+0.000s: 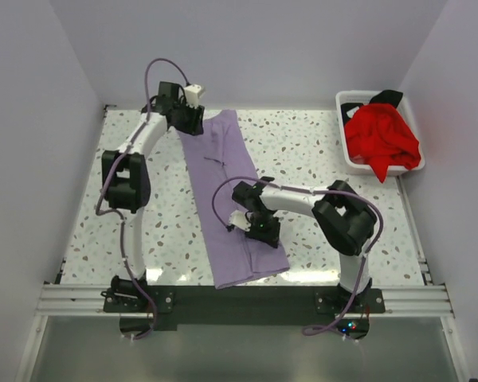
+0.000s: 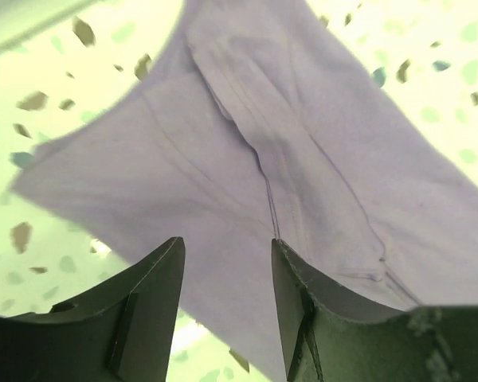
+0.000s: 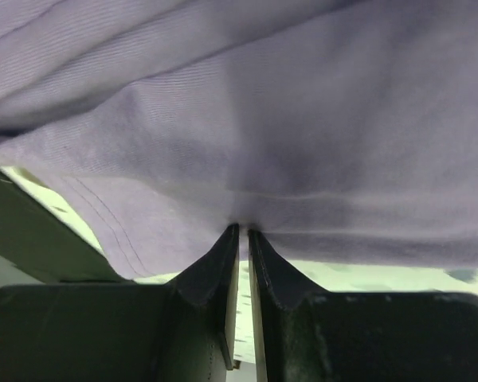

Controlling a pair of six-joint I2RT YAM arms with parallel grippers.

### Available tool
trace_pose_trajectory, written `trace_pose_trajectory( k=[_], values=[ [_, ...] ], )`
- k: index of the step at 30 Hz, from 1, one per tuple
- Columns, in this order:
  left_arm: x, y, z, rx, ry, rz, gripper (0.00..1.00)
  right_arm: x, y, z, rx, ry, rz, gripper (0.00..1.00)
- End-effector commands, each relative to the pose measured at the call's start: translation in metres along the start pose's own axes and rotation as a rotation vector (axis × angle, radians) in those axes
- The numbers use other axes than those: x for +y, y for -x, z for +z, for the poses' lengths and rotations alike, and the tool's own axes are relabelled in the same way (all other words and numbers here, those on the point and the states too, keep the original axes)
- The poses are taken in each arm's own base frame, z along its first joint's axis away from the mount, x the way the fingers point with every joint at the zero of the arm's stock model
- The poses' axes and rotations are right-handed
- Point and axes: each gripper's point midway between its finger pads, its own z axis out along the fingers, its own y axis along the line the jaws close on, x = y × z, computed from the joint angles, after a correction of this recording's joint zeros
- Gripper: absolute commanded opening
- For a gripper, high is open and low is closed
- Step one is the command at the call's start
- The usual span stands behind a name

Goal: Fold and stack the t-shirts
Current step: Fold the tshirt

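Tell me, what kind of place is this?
Probably a robotics lab test cell: plain white walls enclose a speckled table, two robot arms are bolted to a metal rail, and a lavender t-shirt lies spread out.

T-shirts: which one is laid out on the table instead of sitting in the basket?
The lavender t-shirt, stretched in a long strip on the table; the red t-shirt and black t-shirt lie crumpled in the white basket.
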Motion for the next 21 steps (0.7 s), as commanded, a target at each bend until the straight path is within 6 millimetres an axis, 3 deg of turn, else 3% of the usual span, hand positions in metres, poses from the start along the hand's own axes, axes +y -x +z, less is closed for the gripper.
trace_pose_trajectory(
  k=[1, 4, 5, 7, 8, 11, 14, 16, 19, 21],
  values=[
    [-0.011, 0.045, -0.069, -0.124, -0.027, 0.007, 0.54, 0.050, 0.034, 0.038, -0.078, 0.154, -0.013, 0.14],
    [-0.018, 0.020, -0.077, -0.060, -0.037, 0.014, 0.54, 0.071, 0.051, 0.040, -0.101, 0.168, -0.033, 0.14],
    [-0.024, 0.002, -0.079, -0.028, -0.054, 0.009, 0.53, 0.077, 0.057, 0.038, -0.118, 0.186, -0.038, 0.14],
    [-0.031, -0.014, -0.081, -0.004, -0.077, 0.026, 0.54, 0.087, 0.066, 0.026, -0.162, 0.220, -0.041, 0.18],
    [-0.038, -0.030, -0.080, 0.025, -0.101, 0.015, 0.54, 0.092, 0.072, 0.015, -0.195, 0.243, -0.049, 0.19],
    [-0.045, -0.055, -0.075, 0.078, -0.138, -0.012, 0.53, 0.076, 0.089, -0.028, -0.353, 0.253, -0.044, 0.26],
    [-0.047, -0.071, -0.069, 0.115, -0.147, -0.032, 0.52, 0.028, 0.102, -0.070, -0.536, 0.243, 0.050, 0.28],
    [-0.046, -0.076, -0.065, 0.126, -0.140, -0.049, 0.52, -0.011, 0.105, -0.083, -0.578, 0.165, 0.115, 0.27],
    [-0.049, -0.094, -0.055, 0.172, -0.138, -0.055, 0.47, -0.073, 0.134, -0.098, -0.649, 0.020, 0.203, 0.24],
    [-0.053, -0.100, -0.050, 0.191, -0.145, -0.064, 0.45, -0.101, 0.143, -0.101, -0.667, -0.048, 0.295, 0.19]
  ],
)
